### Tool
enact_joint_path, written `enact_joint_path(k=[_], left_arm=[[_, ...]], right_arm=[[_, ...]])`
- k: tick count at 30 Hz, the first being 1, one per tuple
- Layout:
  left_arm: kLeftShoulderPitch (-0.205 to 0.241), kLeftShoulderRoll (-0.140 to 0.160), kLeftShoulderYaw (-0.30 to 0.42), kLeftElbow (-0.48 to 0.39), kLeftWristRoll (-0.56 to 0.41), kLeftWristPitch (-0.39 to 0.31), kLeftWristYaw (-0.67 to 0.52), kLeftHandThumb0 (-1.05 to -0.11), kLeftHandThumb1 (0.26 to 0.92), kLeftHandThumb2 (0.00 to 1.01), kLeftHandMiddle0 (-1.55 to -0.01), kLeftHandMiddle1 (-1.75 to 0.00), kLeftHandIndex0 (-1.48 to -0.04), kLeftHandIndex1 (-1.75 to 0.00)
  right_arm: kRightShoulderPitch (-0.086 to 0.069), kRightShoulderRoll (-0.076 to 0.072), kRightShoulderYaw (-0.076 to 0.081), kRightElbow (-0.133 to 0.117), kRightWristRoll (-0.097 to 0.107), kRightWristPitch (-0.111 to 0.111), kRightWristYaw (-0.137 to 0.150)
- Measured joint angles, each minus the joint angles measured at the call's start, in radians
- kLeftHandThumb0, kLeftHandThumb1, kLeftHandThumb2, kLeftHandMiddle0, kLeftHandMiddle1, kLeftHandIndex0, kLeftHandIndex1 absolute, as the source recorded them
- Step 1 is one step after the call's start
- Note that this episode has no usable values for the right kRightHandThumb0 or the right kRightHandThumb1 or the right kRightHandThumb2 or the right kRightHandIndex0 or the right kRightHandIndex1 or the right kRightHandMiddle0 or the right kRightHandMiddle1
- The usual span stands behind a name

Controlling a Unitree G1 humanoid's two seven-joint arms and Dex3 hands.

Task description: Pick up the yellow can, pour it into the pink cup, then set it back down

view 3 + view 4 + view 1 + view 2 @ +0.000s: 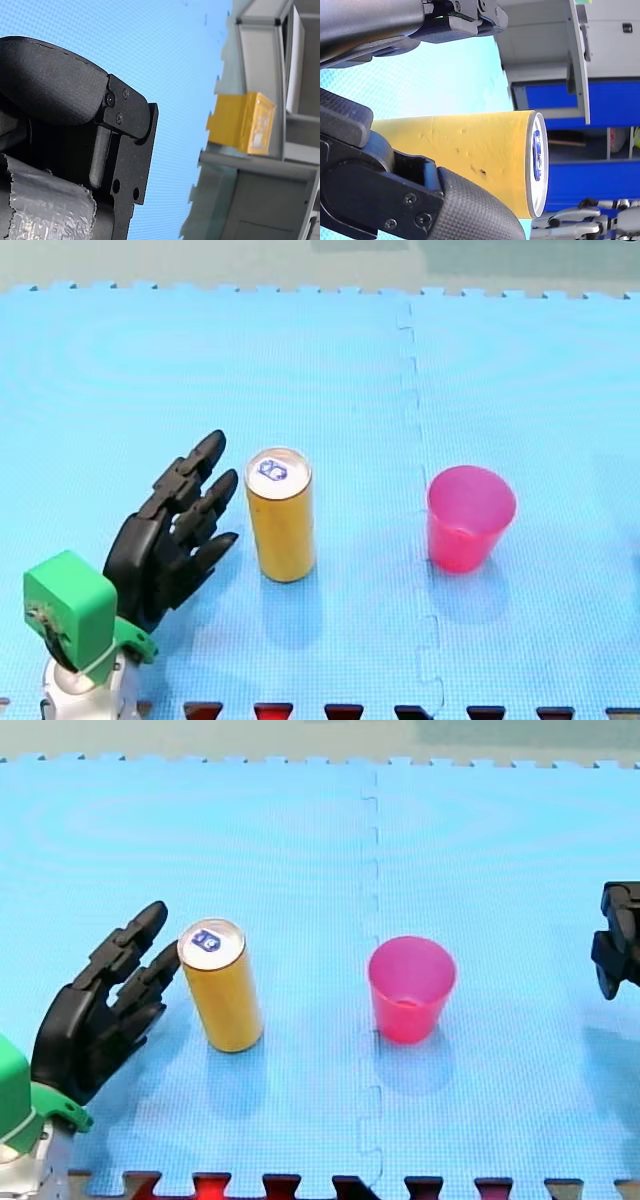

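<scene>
One yellow can [281,525] and one pink cup [467,520] stand upright and well apart on the blue foam mat [350,390], the can to the left and the cup to the right. The can's silver lid carries a blue mark too small to read. The left hand [180,530] sits just left of the can, uncurled and holding nothing. The right hand [620,940] is at the far right edge of the mat; I cannot tell its state.

No text can be read anywhere. The yellow can [281,515] carries a blue printed mark on its silver lid, too small to make out, and the yellow box [243,121] bears a pale label, likewise illegible.
</scene>
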State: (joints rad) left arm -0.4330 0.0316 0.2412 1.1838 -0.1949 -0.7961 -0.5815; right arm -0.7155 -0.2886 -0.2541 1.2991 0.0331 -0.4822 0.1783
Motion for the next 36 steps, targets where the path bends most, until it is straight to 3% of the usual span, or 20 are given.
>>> enact_joint_path(k=[20, 27, 36], left_arm=[[-0.011, 0.019, -0.02, 0.0, 0.016, 0.02, -0.041, -1.048, 0.727, 0.0, -0.21, 0.0, -0.21, 0.0], [-0.016, 0.019, -0.013, 0.002, 0.004, 0.042, -0.067, -0.969, 0.626, 0.0, -0.16, 0.0, -0.15, 0.0], [-0.021, 0.018, -0.01, 0.003, -0.004, 0.072, -0.084, -0.899, 0.606, 0.0, -0.12, 0.0, -0.09, 0.0]], right_arm=[[-0.002, -0.005, 0.015, 0.001, -0.021, -0.006, -0.015], [-0.003, -0.007, 0.017, 0.001, -0.022, -0.009, -0.017], [-0.003, -0.007, 0.017, 0.0, -0.022, -0.01, -0.017]])
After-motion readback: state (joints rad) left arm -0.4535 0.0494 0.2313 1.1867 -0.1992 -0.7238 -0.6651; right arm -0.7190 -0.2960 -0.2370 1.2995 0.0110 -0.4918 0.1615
